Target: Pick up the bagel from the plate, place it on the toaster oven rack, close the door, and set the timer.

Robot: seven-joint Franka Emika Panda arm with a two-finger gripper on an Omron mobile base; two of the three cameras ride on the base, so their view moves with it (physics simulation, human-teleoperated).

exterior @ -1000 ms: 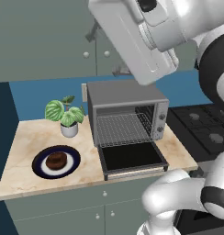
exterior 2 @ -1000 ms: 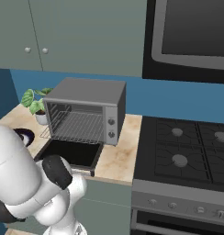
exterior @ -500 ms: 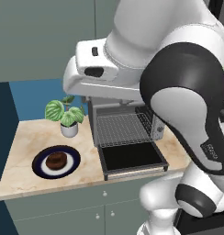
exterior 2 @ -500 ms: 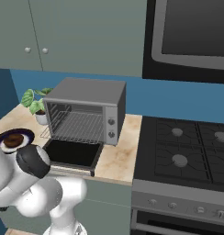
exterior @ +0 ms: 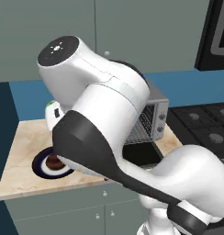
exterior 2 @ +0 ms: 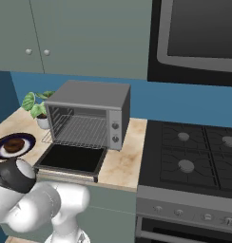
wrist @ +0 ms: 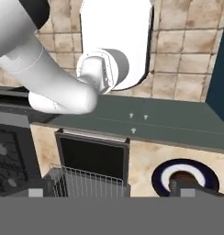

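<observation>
The bagel [exterior 2: 13,144] is a small dark brown ring lying on the navy-rimmed plate [exterior 2: 28,140] at the counter's left end. Right of it stands the grey toaster oven [exterior 2: 89,99] with its door [exterior 2: 72,159] dropped flat and its wire rack [exterior 2: 80,130] bare. In the hand view my gripper [wrist: 114,190] is open and holds nothing, high above the counter. Its right fingertip [wrist: 192,187] overlaps the bagel [wrist: 180,176] on the plate [wrist: 159,174], and the open door [wrist: 93,156] and rack [wrist: 86,183] lie between the tips. My arm hides part of the plate [exterior: 38,163] and bagel [exterior: 52,161].
A potted plant [exterior 2: 37,104] stands behind the plate, left of the oven. A black stove [exterior 2: 194,152] adjoins the counter on the right. Grey wall cabinets [exterior 2: 75,33] hang above. My arm's bulk blocks most of the oven [exterior: 157,112] in the left base view.
My arm has swung left and down across the left base view, covering most of the oven and plant. Bagel, plate and oven have not moved. The gripper has stayed open.
</observation>
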